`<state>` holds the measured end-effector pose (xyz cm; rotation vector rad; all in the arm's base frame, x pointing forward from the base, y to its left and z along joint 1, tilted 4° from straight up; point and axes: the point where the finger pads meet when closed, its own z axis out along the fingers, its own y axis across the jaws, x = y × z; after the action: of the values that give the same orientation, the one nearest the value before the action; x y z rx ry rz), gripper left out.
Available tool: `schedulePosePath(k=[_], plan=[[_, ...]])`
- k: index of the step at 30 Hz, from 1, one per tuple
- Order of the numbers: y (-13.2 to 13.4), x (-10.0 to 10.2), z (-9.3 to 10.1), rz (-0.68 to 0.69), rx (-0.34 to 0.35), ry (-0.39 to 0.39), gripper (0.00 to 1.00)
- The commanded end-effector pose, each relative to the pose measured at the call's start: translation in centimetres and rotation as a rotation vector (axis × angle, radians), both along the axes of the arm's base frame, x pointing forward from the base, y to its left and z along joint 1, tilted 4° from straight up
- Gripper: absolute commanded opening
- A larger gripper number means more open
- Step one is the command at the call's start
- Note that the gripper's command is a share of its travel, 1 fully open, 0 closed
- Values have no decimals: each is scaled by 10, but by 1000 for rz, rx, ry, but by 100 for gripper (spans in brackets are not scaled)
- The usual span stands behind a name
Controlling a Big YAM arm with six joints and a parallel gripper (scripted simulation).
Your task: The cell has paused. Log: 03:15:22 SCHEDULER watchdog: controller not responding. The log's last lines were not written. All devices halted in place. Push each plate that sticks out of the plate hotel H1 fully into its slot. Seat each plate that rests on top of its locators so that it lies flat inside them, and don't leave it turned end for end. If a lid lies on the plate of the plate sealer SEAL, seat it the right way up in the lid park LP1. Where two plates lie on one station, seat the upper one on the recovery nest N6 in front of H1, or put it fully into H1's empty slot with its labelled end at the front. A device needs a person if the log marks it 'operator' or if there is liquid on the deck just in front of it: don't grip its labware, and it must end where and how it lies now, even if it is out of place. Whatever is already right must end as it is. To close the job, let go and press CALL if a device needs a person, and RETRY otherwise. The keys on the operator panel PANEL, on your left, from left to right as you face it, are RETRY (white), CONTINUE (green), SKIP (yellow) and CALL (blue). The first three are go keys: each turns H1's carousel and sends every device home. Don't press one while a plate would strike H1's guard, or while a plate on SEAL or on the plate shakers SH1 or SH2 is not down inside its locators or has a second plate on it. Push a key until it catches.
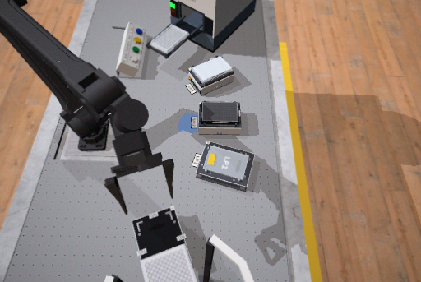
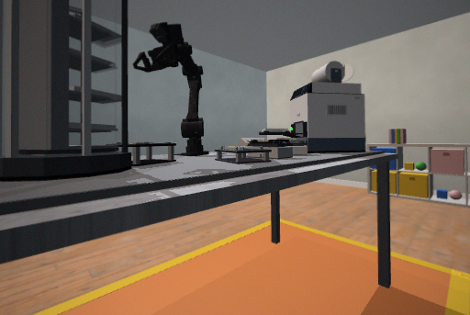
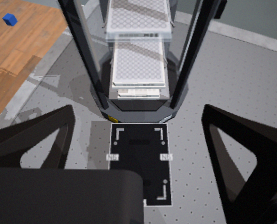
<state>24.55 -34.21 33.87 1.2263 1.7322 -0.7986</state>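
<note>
The lid park (image 1: 225,164) reads "LP1". A white plate (image 1: 169,263) sticks out of the hotel (image 3: 84,60) just behind the black nest (image 1: 157,232), its long axis running into the slot. The claw (image 1: 144,188) hangs above the bench (image 1: 53,229), spread wide and empty.

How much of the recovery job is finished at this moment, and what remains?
Done: nothing visibly. In hand: the open, empty hand hangs above the black nest, facing the plate hotel, where one white plate sticks out. Left: push that plate in; leave the shaker beside the blue puddle alone; then probably press the blue key.
</note>
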Motion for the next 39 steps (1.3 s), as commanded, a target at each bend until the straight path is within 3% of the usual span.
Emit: schedulePosePath(k=[1,6,8,18,19,20,39], plan=[[-2,1,-6,2,3,15,100],[-2,1,-6,2,3,15,100],[-4,6,38,4,-35,-26,100],[3,6,63,8,-41,-41,100],[3,6,65,8,-40,-42,100],[0,2,46,0,-25,-23,100],[0,2,46,0,-25,-23,100]])
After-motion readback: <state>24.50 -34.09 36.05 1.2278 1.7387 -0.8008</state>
